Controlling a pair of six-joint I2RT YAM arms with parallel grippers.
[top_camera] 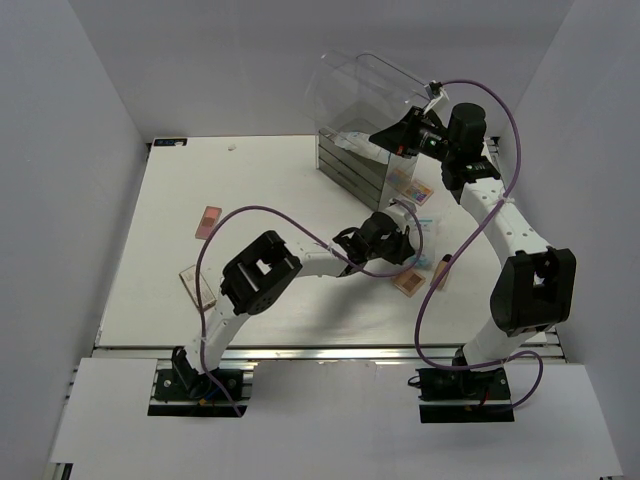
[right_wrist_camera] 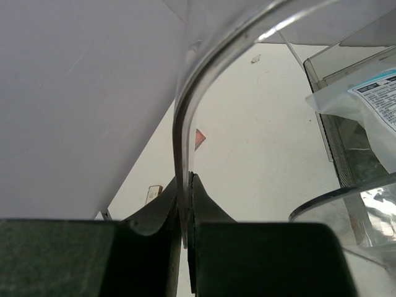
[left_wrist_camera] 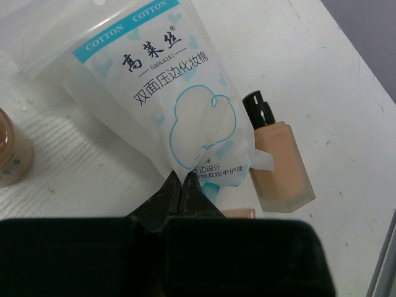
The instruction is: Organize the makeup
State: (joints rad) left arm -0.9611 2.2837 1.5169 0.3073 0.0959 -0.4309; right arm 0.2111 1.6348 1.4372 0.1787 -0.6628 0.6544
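A white-and-light-blue cotton pad packet (left_wrist_camera: 167, 105) lies on the table, and my left gripper (left_wrist_camera: 179, 180) is shut on its near edge. A tan foundation bottle (left_wrist_camera: 278, 162) with a dark cap lies just right of it; another bottle (left_wrist_camera: 8, 150) shows at the left edge. From above, the left gripper (top_camera: 396, 240) is right of the table's centre. My right gripper (right_wrist_camera: 187, 179) is shut on the curved rim of the clear lid (right_wrist_camera: 183, 117), holding it raised over the box (top_camera: 350, 165). Another packet (right_wrist_camera: 366, 102) lies inside the box's top.
A pink palette (top_camera: 208, 220) and a clear peach one (top_camera: 197, 285) lie on the left of the table. More palettes (top_camera: 412, 186) sit beside the box's grey drawers, and one (top_camera: 409, 281) lies next to a bottle (top_camera: 440, 272) at the right. White walls enclose the table.
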